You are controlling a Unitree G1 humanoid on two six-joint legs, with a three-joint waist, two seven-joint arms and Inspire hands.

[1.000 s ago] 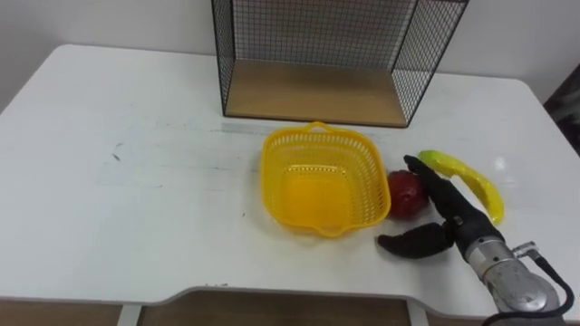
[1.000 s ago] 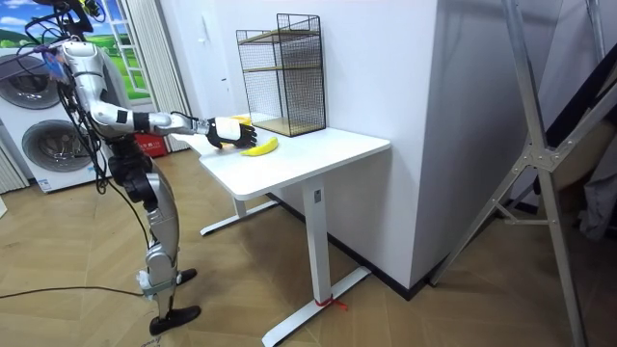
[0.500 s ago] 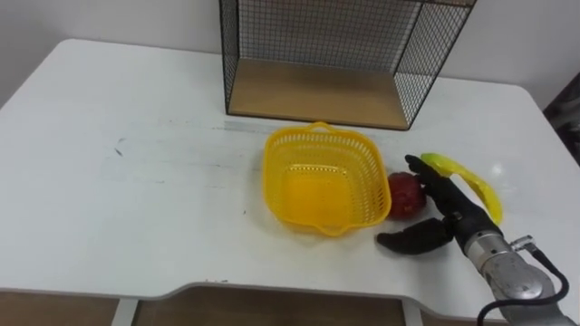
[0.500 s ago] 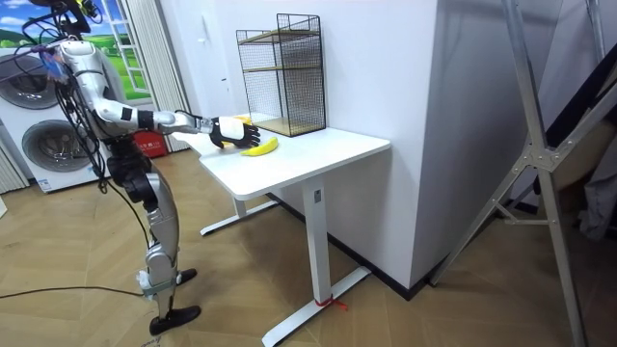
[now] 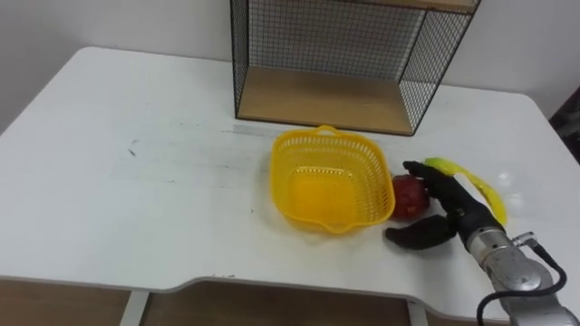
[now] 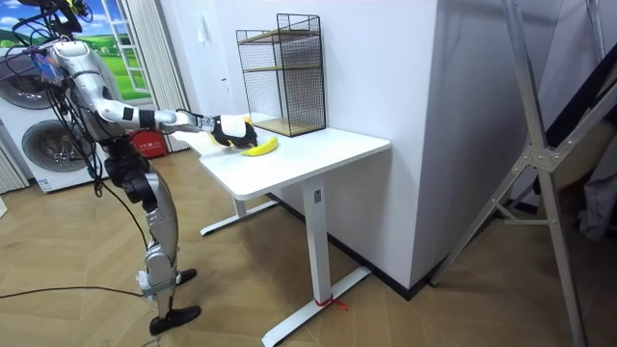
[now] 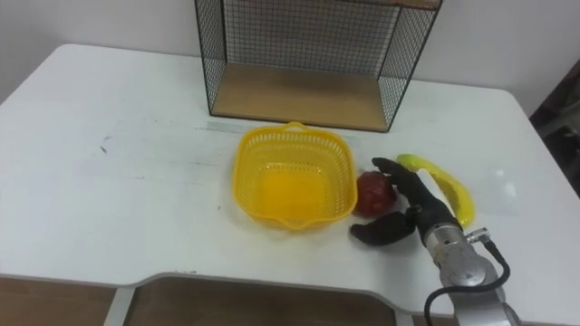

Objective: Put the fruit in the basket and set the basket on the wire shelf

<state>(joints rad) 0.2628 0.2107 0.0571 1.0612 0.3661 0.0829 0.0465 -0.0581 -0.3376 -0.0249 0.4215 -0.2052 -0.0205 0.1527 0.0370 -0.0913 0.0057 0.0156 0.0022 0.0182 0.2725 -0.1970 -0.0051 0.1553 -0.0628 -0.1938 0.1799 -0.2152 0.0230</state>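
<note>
A yellow plastic basket (image 5: 328,177) stands empty on the white table (image 5: 136,181), just in front of the black wire shelf (image 5: 331,95) with its wooden floor. To the basket's right lies a dark red fruit (image 5: 410,195), and beyond it a banana (image 5: 473,187). My right hand (image 5: 446,215) rests on the table against the red fruit, open. Its fingers reach along the fruit's far side and its thumb lies on the near side. In the room view the robot stands at the table's long front side with this hand (image 6: 228,131) stretched out beside the banana (image 6: 260,147).
The wire shelf (image 6: 281,72) has two levels and stands at the table's back edge by the wall. The table's left half (image 5: 118,145) is bare. The front edge of the table (image 5: 272,290) runs close below the basket and hand.
The eye view has shifted slightly, so everything sits a little further right. In the room view my right hand has crept a bit toward the shelf. The fruit and basket lie as before.
</note>
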